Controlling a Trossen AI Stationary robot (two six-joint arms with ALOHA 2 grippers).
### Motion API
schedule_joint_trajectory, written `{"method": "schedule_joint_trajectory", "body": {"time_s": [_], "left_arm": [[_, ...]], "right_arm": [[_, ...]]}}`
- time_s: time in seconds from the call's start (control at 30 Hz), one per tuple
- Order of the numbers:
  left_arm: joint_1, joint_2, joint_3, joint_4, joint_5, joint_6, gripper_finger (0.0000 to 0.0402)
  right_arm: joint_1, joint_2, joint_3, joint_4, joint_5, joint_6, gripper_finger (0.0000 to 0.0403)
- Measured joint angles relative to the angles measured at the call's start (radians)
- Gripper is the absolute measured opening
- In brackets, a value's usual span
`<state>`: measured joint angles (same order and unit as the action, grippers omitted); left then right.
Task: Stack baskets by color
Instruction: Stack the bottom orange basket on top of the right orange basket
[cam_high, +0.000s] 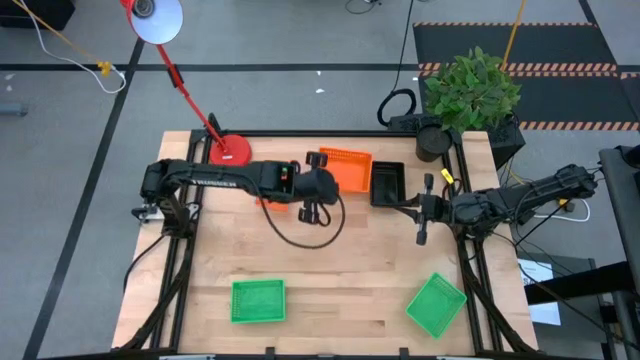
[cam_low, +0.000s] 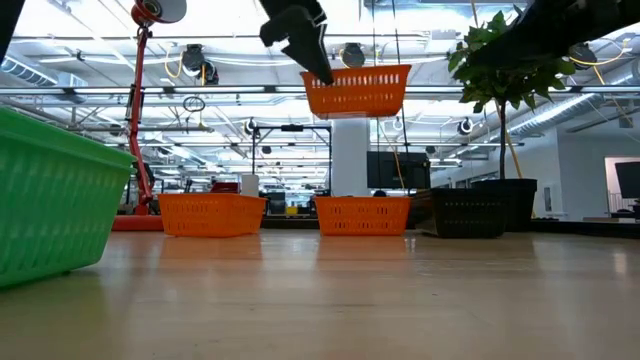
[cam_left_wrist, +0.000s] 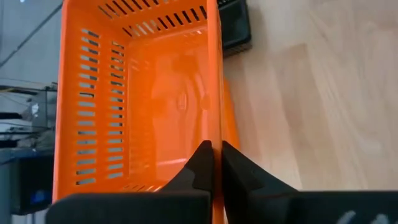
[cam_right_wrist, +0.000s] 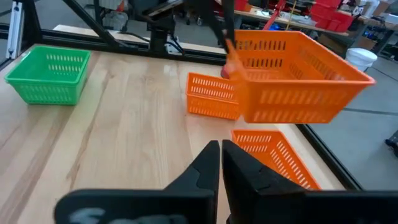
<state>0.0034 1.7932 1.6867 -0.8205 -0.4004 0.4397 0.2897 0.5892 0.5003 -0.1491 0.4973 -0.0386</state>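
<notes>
Where lamp base (cam_high: 230, 151) stands, wooden table (cam_high: 330, 290), grey floor (cam_high: 80, 130).

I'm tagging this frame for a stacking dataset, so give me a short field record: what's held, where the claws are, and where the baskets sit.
held: orange basket, lifted off the table
holder: left claw, shut on one side wall
right claw: shut, empty, high over the table's right side
orange on table: two, far side
black basket: far side, beside the orange ones
green baskets: two, near edge, apart
stacked: none yet
</notes>
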Motion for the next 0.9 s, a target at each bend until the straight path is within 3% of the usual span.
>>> {"method": "schedule_joint_trajectory", "body": {"time_s": [0.17,0.4,0.53,0.9], "left_arm": [[0.045,0.0,0.0,0.045,0.033,-0.004,0.0023],[0.085,0.0,0.0,0.071,0.038,-0.031,0.0008],[0.106,0.008,0.0,0.109,0.037,-0.031,0.0025],[0.136,0.13,0.0,0.137,0.086,-0.047,0.0012]], "right_arm": [[0.0,0.0,0.0,-0.016,0.0,0.013,0.0008],[0.0,0.001,0.0,-0.049,0.0,0.049,0.0008],[0.0,0.001,0.0,-0.051,0.0,0.053,0.0008],[0.0,0.004,0.0,-0.047,0.0,0.054,0.0008]]}}
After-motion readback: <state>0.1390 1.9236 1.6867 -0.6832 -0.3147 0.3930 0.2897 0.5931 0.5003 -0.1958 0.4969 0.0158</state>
